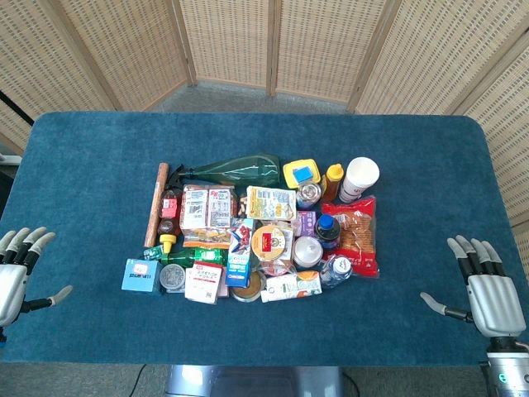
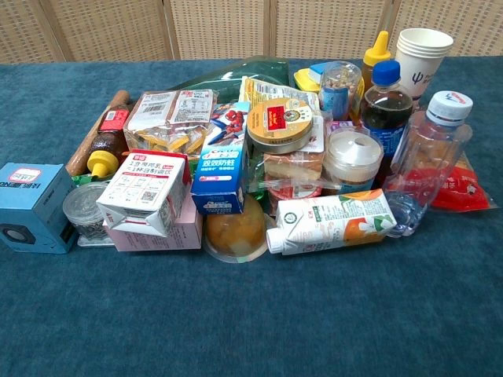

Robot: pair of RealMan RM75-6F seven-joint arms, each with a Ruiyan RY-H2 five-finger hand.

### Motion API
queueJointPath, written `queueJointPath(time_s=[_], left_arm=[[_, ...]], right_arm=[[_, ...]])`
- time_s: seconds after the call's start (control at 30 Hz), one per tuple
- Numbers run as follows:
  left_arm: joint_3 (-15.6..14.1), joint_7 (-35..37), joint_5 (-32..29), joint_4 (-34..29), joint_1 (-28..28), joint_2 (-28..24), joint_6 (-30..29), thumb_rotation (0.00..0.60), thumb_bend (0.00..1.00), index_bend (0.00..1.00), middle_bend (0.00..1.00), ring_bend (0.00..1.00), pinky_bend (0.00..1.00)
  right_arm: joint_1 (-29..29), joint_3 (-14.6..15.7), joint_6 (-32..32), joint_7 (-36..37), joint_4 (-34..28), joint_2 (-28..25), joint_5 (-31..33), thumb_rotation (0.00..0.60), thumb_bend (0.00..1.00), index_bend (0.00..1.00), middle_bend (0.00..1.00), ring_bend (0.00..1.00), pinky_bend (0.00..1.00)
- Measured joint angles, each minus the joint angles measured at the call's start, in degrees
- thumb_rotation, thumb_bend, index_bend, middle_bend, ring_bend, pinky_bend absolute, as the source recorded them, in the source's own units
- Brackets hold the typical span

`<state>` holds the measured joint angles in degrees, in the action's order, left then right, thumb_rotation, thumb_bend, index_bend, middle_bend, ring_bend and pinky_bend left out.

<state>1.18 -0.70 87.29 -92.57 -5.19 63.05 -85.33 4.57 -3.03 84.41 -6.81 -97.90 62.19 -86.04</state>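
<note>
Your surface (image 1: 99, 149), covered in blue cloth, carried one dense heap of groceries, set midway between your two robot hands and well apart from both.

Left robot hand (image 1: 18, 273): sat at the near left edge of the surface, fingers spread, thumb out, holding nothing. Seen in the head view only.

Right robot hand (image 1: 483, 285): sat at the near right edge, fingers apart and upright, thumb pointing inward, also empty. Head view only.

Heap, largest first:
- Green bottle (image 1: 231, 170), lying on its side along the far edge of the heap, farthest from both robot hands.
- Red snack bag (image 1: 362, 234), on the heap's right flank, the item closest to your right robot hand.
- Wooden rolling pin (image 1: 155, 203), lying lengthwise on the left flank.
- White paper cups (image 1: 358, 179), stacked upright at the far right corner.
- Clear water bottle (image 2: 428, 161), leaning beside the red snack bag.
- Orange juice carton (image 2: 330, 222), on its side at the near edge.
- Blue box (image 1: 140, 275), at the near left corner, closest to your left robot hand yet well apart from it.
- Yellow squeeze bottle (image 1: 332, 179), upright just beside the cups.
</note>
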Motion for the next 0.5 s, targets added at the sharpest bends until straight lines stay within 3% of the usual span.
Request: queueJointPath(time_s=[0.5], left_arm=[[-0.2, 1.1, 1.6, 0.5, 0.1, 0.5, -0.8, 0.43, 0.07, 0.1, 0.12, 0.08, 0.0]], right_arm=[[-0.1, 0.0, 0.6, 0.5, 0.5, 0.5, -0.7, 0.213, 0.1, 0.0, 0.0, 0.0, 0.0]])
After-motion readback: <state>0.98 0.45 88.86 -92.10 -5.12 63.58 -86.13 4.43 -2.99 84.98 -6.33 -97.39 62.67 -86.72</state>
